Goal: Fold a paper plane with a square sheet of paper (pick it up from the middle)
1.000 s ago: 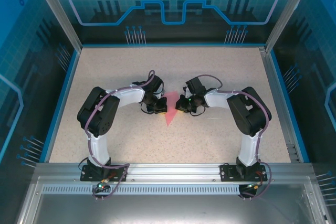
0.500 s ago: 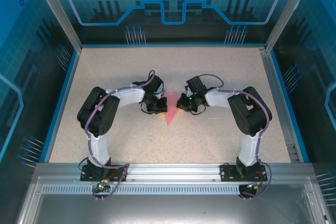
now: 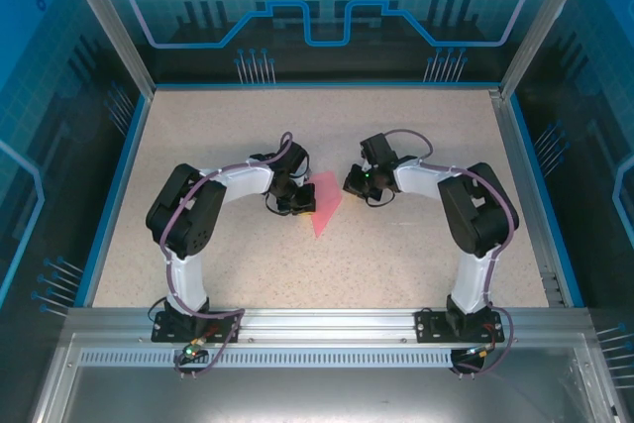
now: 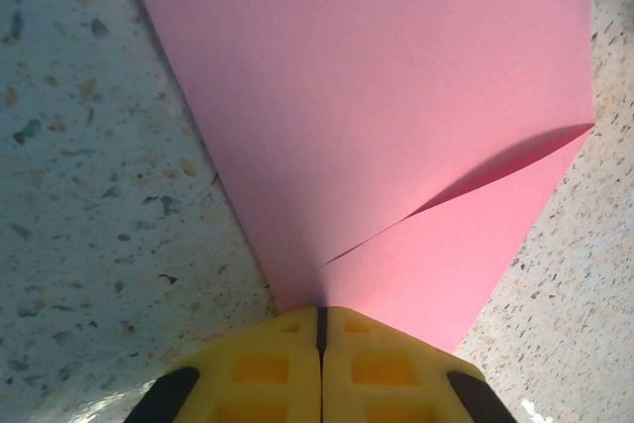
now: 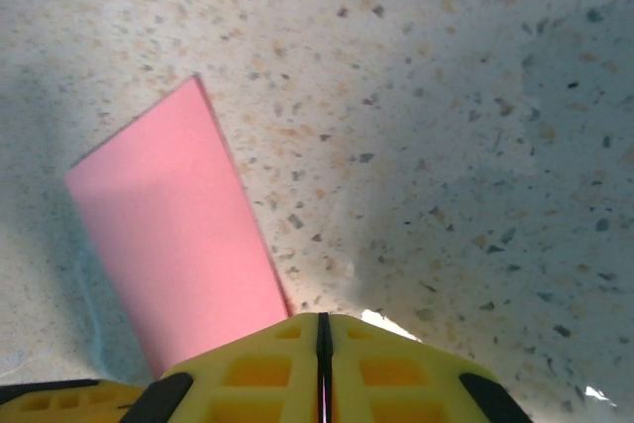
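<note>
Mid-frame, the part-folded pink paper (image 3: 325,207) lies flat, tip toward the bottom edge; the left gripper (image 3: 300,203), jaws together, presses its left side; the right gripper (image 3: 351,185), also closed and empty, sits just upper right; a creasing step, I judge; next, flatten the lifted flap (image 4: 466,245).

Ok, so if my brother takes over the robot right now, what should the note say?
Left gripper: shut, tip at the pink paper's left edge; I can't tell if it pins it.
Right gripper: shut, holding nothing, beside the paper's right edge.
Paper: flat on the table between the arms, folded to a wide point aimed at the arm bases, one flap on top.
Done: first folds.
Left: probably narrower folds to make the plane.
</note>
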